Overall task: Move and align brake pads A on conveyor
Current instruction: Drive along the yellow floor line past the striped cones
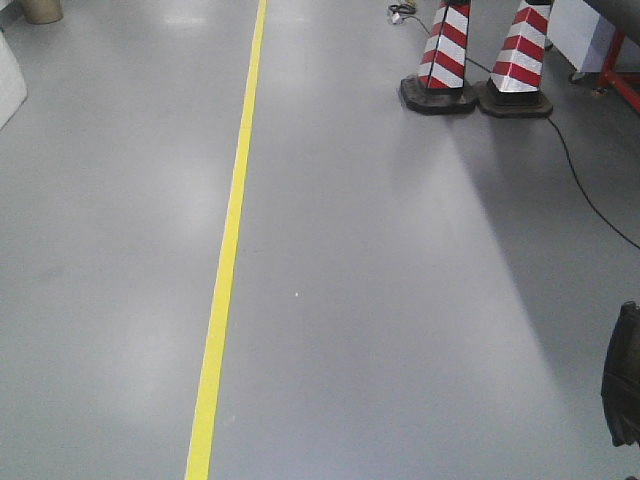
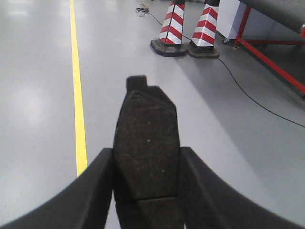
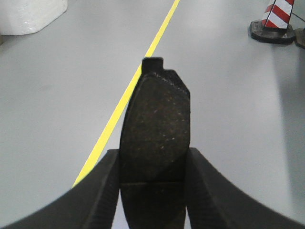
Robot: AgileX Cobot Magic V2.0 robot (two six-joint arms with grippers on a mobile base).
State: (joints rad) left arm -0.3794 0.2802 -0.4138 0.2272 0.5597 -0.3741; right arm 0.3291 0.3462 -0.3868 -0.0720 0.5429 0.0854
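**While both claws grip a pad each, only grey floor lies below**

Brake pads first. One dark brake pad [image 2: 147, 148] stands on end between the fingers of the left gripper [image 2: 146, 191], its small end tab at the top, a groove crossing it low down near the finger bases. Both black fingers [image 2: 93, 191] press against its long edges, so the claw is narrow and clamped on the pad. Pad face is rough, speckled, dark brown-grey.

Second brake pad [image 3: 155, 133] sits the same way in the right gripper [image 3: 153, 191]: tab up, groove across near the bottom, black fingers [image 3: 209, 191] touching both long edges. Claw narrow, holding the pad. Both pads are held off the ground, not lying on any surface that shows.

Around them: smooth grey floor [image 1: 400, 300] in all three views. A yellow floor line [image 1: 225, 270] runs lengthwise across it; in the left wrist view it passes to the left of the held pad, in the right wrist view it runs behind the pad.

Further out, two red-and-white striped cones [image 1: 485, 55] on black bases stand side by side, close together, at the top right of the front view. A thin black cable [image 1: 590, 200] trails over the floor from beside them. Beyond the cones, a red metal frame [image 2: 267, 57] carries a dark belt edge; whether this is the conveyor cannot be told. A white foam block [image 3: 28, 14] sits at the top left of the right wrist view. A dark object [image 1: 622, 390] cuts the front view's right edge; unidentified.
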